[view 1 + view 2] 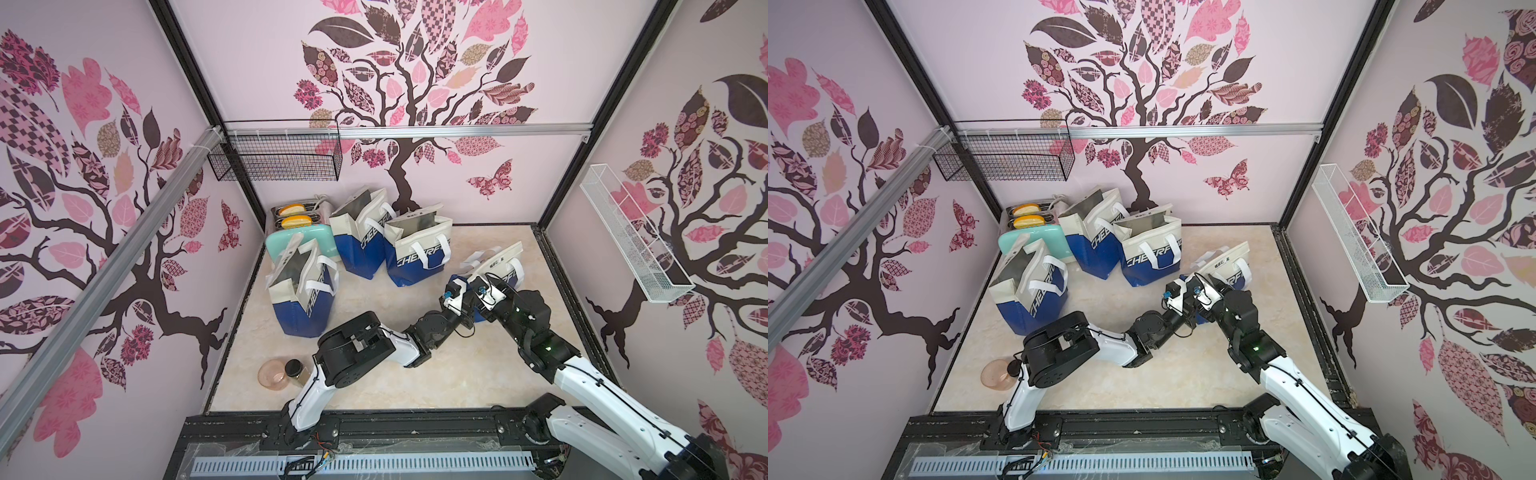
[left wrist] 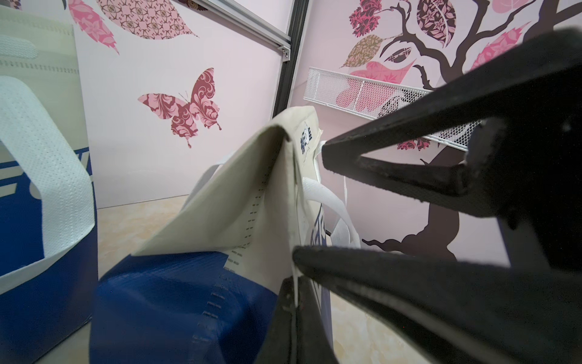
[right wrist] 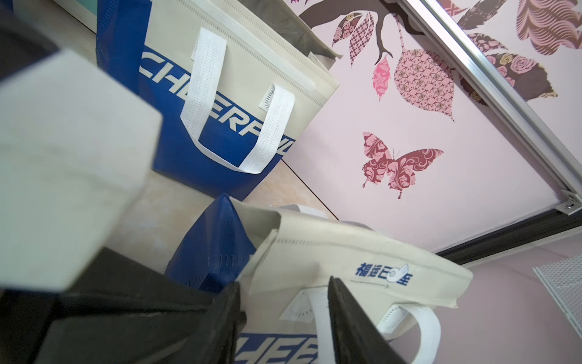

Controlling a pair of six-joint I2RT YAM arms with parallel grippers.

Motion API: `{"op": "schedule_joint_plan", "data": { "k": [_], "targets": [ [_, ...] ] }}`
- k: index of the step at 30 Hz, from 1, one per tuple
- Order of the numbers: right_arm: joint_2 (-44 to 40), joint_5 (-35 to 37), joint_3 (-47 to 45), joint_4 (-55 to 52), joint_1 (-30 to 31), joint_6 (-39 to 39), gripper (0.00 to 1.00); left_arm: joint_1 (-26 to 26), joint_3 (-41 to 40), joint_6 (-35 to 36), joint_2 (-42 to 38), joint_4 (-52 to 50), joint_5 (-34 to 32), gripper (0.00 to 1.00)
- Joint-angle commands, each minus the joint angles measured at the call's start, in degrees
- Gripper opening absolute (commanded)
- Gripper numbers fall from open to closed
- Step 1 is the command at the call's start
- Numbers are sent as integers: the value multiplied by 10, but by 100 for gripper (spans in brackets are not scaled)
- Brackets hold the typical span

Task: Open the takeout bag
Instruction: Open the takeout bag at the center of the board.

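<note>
Barely begun: my left gripper (image 2: 293,290) pinches the rim of the flat cream-and-blue fabric takeout bag (image 2: 220,205), my right gripper (image 3: 283,283) gapes at its white strap (image 3: 425,321); mouth unopened.

Four bags (image 1: 305,291) (image 1: 360,239) (image 1: 419,251) (image 1: 500,266), two baskets (image 1: 278,162) (image 1: 636,245), one toaster (image 1: 274,245)

right of the toaster (image 1: 326,243): two bags (image 1: 361,245), then the takeout bag (image 1: 505,266) farthest. before it: third bag (image 1: 301,291), bowl (image 1: 272,374), jar (image 1: 294,368).

Blue-and-cream takeout bag (image 1: 500,266) stands tilted, mouth closed.
</note>
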Motion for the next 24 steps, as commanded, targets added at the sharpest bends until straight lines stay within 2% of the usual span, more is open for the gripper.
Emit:
{"op": "schedule_joint_plan", "data": {
  "k": [1,9,24],
  "targets": [
    [6,21,16,20,5,6,46,-4,-4,14,-13,18,3,0],
    [9,40,17,42,10,16,40,-5,-7,18,-15,18,3,0],
    [30,29,20,59,31,3,44,-7,-7,27,-17,18,3,0]
  ]
}}
